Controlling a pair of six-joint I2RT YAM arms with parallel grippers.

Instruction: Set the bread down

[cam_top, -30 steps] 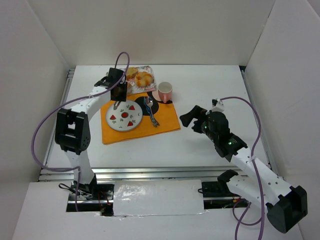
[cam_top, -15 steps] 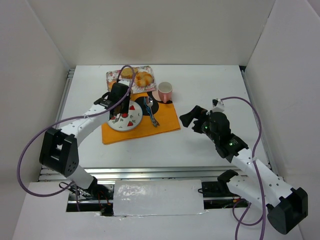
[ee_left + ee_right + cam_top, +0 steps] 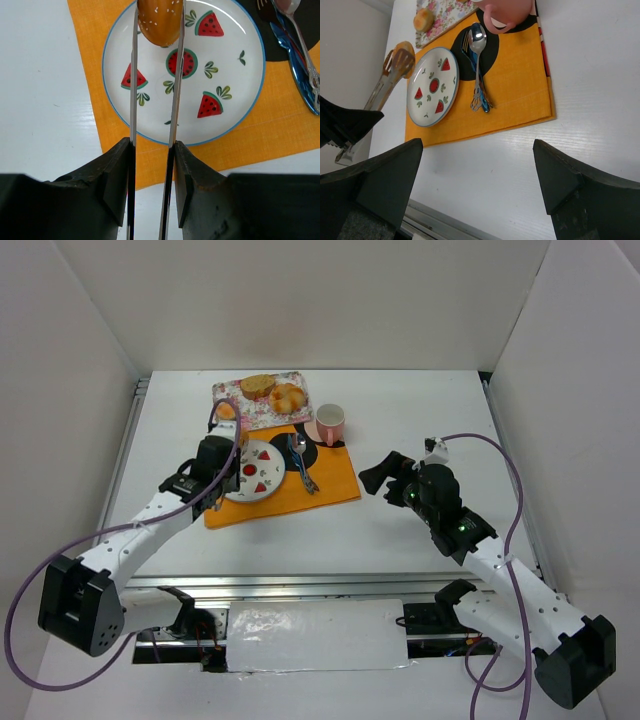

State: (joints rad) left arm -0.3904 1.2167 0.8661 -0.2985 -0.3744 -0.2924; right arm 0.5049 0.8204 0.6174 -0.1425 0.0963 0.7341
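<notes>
Bread (image 3: 160, 20), clamped tight in left gripper (image 3: 159, 31), has moved from tray (image 3: 232, 390) to above plate (image 3: 235, 110), 11 o'clock; release pending.

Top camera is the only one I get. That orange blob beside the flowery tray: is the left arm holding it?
Observer: Yes. The left wrist view shows the bread, a seeded bun, pinched between the two long thin blades of the left tool.
Visitor: And the red dots on the white plate?
Observer: Watermelon slices with small green leaves, and it has a thin blue rim.
Visitor: Is the right arm carrying anything?
Observer: No. Its own camera shows the right tool open, nothing between the fingers.
</notes>
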